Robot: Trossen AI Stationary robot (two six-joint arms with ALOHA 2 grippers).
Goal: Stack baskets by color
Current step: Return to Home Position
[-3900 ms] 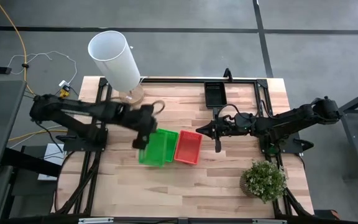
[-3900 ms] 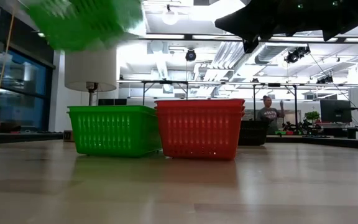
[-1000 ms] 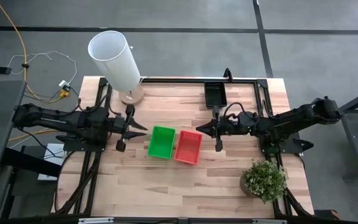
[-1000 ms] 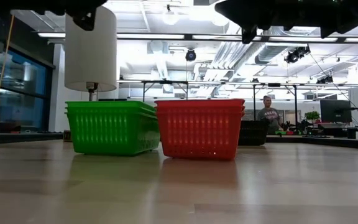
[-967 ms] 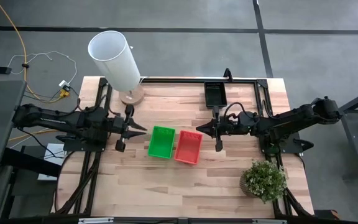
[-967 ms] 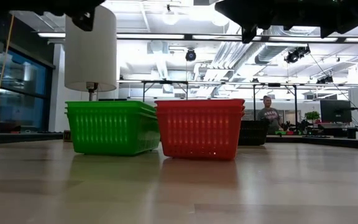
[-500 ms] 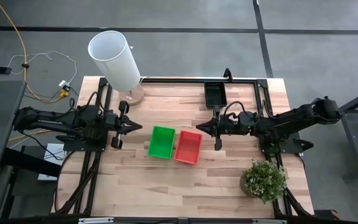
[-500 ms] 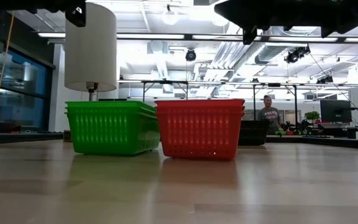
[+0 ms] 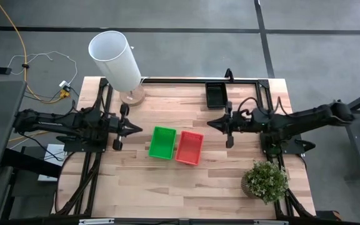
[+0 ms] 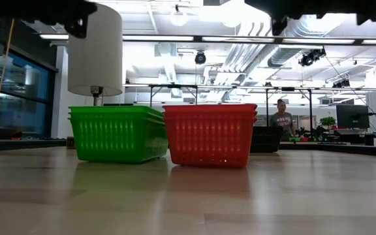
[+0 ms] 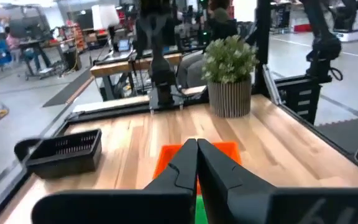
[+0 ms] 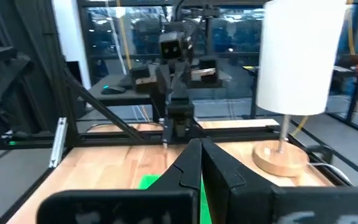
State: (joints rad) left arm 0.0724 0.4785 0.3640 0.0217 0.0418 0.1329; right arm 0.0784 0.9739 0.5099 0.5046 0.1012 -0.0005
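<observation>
Pale wood-plank bench [image 9: 167,187], with nested plastic baskets in three colours.

Green stack [image 9: 163,142] at mid-bench: shallow, rectangular, with slotted mesh walls and layered rims at the top edge in the low view [image 10: 117,134]. Red stack [image 9: 189,147] just beside it, on the side of the right arm, long sides all but touching; same mesh, same layered rims [image 10: 209,134]. Black baskets [image 9: 215,95] well apart at the far edge, against the dark metal frame; number of nested layers not discernible.

Left pincer [image 9: 137,129] above the bench near the green stack, pointing at it. Fingers pressed together to a narrow wedge, nothing between them [image 11: 191,146].

Right pincer [image 9: 209,124] across from it, beyond the red stack, between that stack and the black baskets. Likewise closed to a point and empty [image 12: 197,146].

Smooth white cylindrical lamp shade [image 9: 114,59] on a round wooden foot at the far corner on the left arm's side. Bushy green plant [image 9: 265,180] in a ribbed pot at the near corner on the right arm's side.

Person [image 10: 281,119] far back in the room, in the low view.
</observation>
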